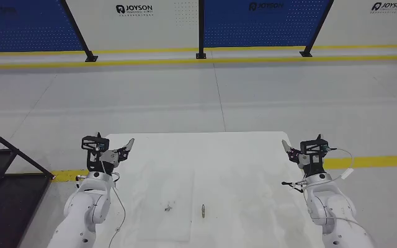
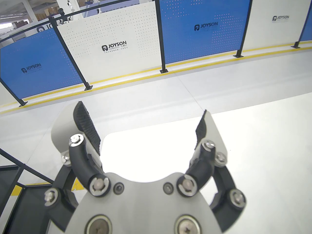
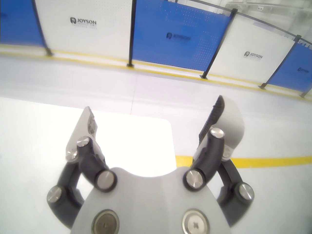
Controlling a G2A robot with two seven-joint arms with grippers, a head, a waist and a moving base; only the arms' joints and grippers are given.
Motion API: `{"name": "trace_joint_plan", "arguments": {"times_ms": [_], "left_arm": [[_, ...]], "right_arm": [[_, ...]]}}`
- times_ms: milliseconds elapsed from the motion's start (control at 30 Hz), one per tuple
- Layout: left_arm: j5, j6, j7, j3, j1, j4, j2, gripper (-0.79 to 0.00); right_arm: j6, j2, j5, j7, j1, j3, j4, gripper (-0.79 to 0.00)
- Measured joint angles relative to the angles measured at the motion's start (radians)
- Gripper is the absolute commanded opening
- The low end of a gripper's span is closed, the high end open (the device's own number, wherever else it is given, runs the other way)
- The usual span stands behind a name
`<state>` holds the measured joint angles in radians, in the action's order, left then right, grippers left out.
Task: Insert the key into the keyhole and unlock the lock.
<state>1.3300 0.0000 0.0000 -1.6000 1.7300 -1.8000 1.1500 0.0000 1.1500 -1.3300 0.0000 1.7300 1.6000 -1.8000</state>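
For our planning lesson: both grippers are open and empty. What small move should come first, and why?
Probably draw the left gripper back to the small item, perhaps the key, untouched on the table near the robot. It is on that arm's side; the right gripper, also open, is farther off.

Count: 1 white surface (image 1: pixel 248 161) with 2 small items lying on it, 1 dark piece (image 1: pixel 168 208) and 1 thin piece (image 1: pixel 202 211); both are too small to tell which is the key and which the lock. 2 claws, left claw (image 2: pixel 142 113) and right claw (image 3: pixel 153 105), 2 fingers (image 2: pixel 86 125) each. Beside the surface on the left: 1 black frame (image 1: pixel 15 204).
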Motion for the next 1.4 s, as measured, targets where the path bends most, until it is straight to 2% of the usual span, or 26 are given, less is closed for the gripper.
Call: {"name": "trace_joint_plan", "arguments": {"times_ms": [133,233,333,500,633,700,867,967,1267,1400], "left_arm": [[0.007,-0.007,-0.002,0.003,0.002,-0.007,-0.001,0.0],[0.053,-0.096,-0.017,0.016,0.038,-0.062,-0.006,0.0],[0.089,-0.187,-0.06,0.017,0.125,-0.166,-0.012,0.0],[0.147,-0.325,-0.218,0.038,0.311,-0.345,-0.021,0.0],[0.167,-0.349,-0.372,0.085,0.416,-0.399,-0.022,0.0],[0.14,-0.331,-0.447,0.117,0.434,-0.399,-0.019,0.0],[0.11,-0.245,-0.602,0.203,0.404,-0.36,-0.01,0.0],[0.141,-0.182,-0.64,0.247,0.364,-0.313,-0.004,0.0],[0.183,-0.106,-0.656,0.324,0.263,-0.196,0.007,0.0],[0.182,-0.09,-0.665,0.342,0.23,-0.16,0.011,-0.046]], "right_arm": [[0.0,0.0,0.0,0.0,0.0,0.0,0.0,0.0],[0.0,0.0,0.0,0.0,0.0,0.0,0.0,0.0],[0.0,0.0,0.0,0.0,0.0,0.0,0.0,0.0],[0.0,0.0,0.0,0.0,0.0,0.0,0.0,0.0],[0.0,0.0,0.0,0.0,0.0,0.0,0.0,0.0],[0.0,0.0,0.0,0.0,0.0,0.0,0.0,0.0],[0.0,0.0,0.0,0.0,0.0,0.0,0.0,0.0],[0.0,0.0,0.0,0.0,0.0,0.0,0.0,0.0],[0.0,0.0,0.0,0.0,0.0,0.0,0.0,0.0],[0.0,0.0,0.0,0.0,0.0,0.0,0.0,0.0]]}}
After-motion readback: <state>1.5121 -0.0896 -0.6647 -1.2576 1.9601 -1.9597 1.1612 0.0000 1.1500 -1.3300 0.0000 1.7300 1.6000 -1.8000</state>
